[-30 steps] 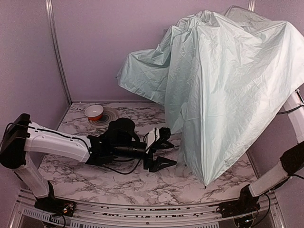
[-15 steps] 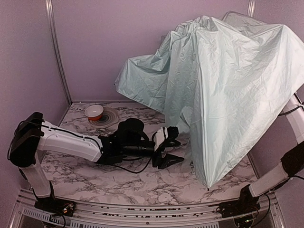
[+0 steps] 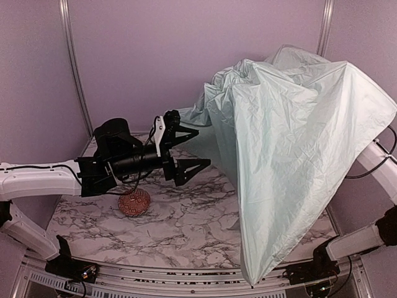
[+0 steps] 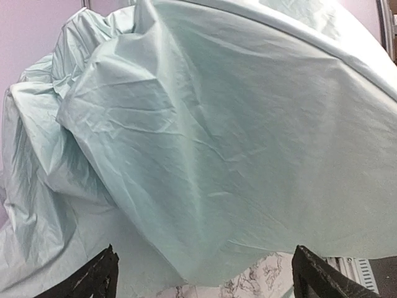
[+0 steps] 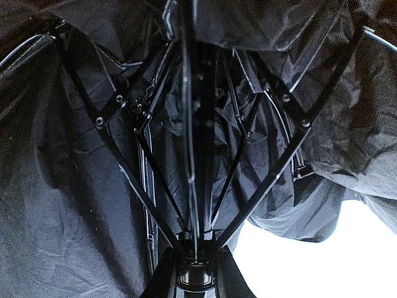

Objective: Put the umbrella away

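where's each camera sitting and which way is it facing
Top external: above and behind the bases, looking down over the table at the umbrella; both arms show, left gripper open.
Left wrist: on the left arm, facing the umbrella's mint outside; its fingertips at the bottom.
Right wrist: under the canopy, looking up the shaft at black lining; right gripper clasps the shaft.
Shared: top and left wrist see the mint fabric.

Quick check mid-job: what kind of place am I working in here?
Likely a robot test booth, not a home: plain lilac walls, metal corner post, marble-print table.
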